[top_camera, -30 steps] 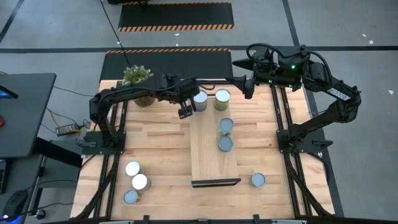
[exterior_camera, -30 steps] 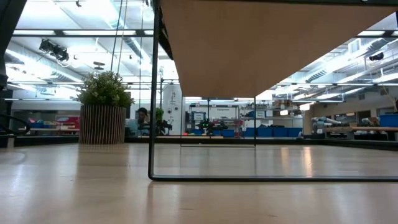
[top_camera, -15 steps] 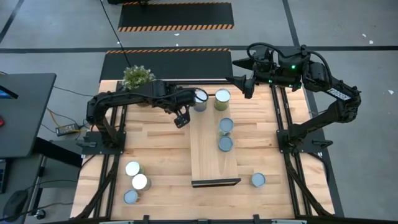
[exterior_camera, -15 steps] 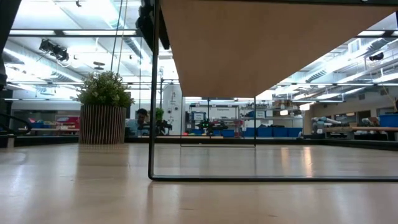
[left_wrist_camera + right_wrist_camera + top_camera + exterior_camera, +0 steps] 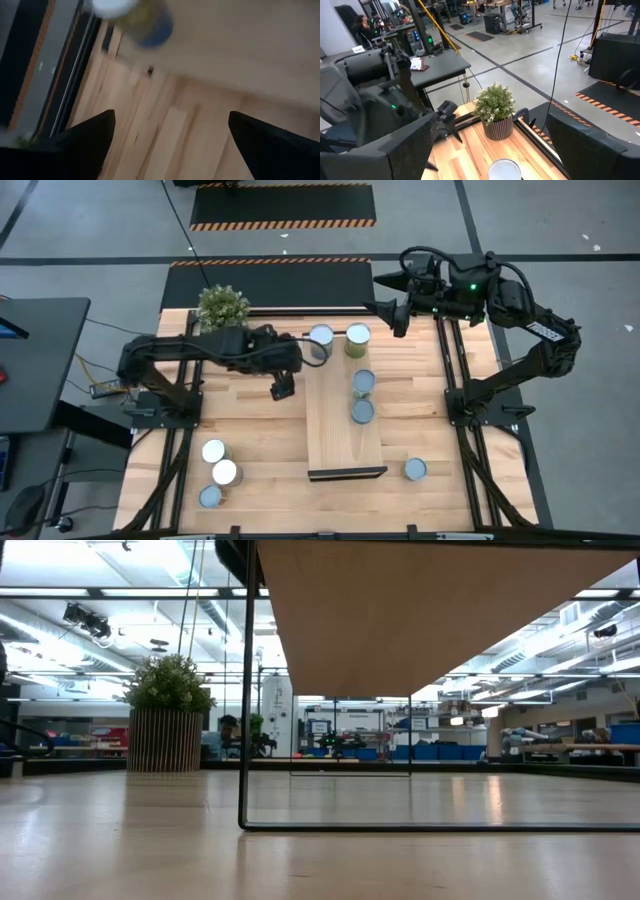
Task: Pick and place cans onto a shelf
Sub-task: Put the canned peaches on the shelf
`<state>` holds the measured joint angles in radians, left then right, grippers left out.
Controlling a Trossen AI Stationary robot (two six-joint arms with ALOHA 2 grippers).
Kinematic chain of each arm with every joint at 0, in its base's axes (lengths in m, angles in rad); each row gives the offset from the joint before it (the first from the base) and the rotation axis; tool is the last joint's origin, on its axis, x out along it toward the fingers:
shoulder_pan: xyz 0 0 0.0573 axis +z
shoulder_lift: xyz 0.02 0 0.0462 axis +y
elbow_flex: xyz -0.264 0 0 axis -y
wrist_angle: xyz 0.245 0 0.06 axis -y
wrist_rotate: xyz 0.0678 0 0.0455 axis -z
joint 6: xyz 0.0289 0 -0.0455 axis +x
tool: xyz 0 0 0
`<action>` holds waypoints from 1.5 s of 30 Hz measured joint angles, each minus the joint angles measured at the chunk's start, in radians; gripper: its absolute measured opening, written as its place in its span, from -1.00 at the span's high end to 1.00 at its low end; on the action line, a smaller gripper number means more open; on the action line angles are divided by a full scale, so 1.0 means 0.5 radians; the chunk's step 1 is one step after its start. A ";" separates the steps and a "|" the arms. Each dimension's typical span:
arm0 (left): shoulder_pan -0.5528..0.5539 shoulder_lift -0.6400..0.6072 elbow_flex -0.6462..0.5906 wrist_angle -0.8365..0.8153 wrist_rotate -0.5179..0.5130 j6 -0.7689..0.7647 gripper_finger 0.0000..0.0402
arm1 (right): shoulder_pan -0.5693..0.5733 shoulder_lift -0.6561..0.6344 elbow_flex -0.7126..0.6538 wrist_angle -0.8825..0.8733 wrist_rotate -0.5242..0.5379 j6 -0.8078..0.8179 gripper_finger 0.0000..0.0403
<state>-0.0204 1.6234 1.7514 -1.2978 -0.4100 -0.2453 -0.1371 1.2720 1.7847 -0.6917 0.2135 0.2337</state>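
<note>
The shelf (image 5: 345, 430), a raised light-wood plank, runs from the far middle toward the near edge of the table. Several cans stand on it: two at its far end (image 5: 321, 338), (image 5: 357, 337) and two along its right side (image 5: 364, 381). Three cans (image 5: 213, 451) stand on the table at the near left and one (image 5: 414, 469) at the near right. My left gripper (image 5: 282, 387) hangs open above the table just left of the shelf, with nothing between its fingers (image 5: 85, 140). My right gripper (image 5: 378, 293) waits open, high over the far right.
A potted plant (image 5: 221, 305) stands at the table's far left corner. In the low view the shelf's underside (image 5: 440, 610) rests on a thin black metal frame (image 5: 245, 690). Bare tabletop (image 5: 255, 430) lies between the shelf and the near-left cans.
My left gripper has drawn away from the can at the shelf's far left corner, going toward the table's left and near edges while staying open. The can stays standing on the shelf. My right arm has kept still.
</note>
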 joint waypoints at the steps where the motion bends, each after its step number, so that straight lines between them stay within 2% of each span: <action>1: -0.010 -0.052 -0.059 0.094 0.001 0.007 -0.97 | 0.001 0.000 0.000 0.001 0.001 0.000 -0.91; 7: -0.038 -0.284 -0.391 0.427 0.068 0.026 -0.97 | 0.000 0.000 0.000 0.035 -0.007 0.005 -0.91; 12: -0.054 -0.388 -0.447 0.485 0.196 -0.056 -0.97 | 0.001 0.023 0.002 0.204 -0.024 0.221 -0.91; 15: -0.119 -0.451 -0.447 0.457 0.202 -0.121 -0.97 | 0.001 0.038 0.001 0.190 -0.147 0.351 -0.91; 20: -0.312 -0.554 -0.446 0.397 0.185 -0.337 -0.97 | 0.022 0.078 -0.002 -0.045 -0.426 0.450 -0.91; 27: -0.574 -0.581 -0.446 0.322 0.178 -0.713 -0.97 | 0.190 0.139 -0.003 -0.538 -0.561 0.529 -0.91; 33: -0.757 -0.562 -0.446 0.206 0.251 -1.087 -0.97 | 0.448 0.099 -0.002 -0.681 -0.460 0.591 -0.89; 39: -0.994 -0.563 -0.446 0.010 0.331 -1.570 -0.97 | 0.770 0.092 -0.001 -0.721 -0.165 0.619 -0.85; 45: -1.239 -0.550 -0.446 -0.257 0.440 -1.935 -0.97 | 1.040 0.114 -0.001 -0.659 -0.005 0.705 -0.85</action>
<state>-0.6397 1.3483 1.5284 -1.4265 -0.1900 -1.2129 0.3829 1.3289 1.7844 -1.0212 0.2109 0.5864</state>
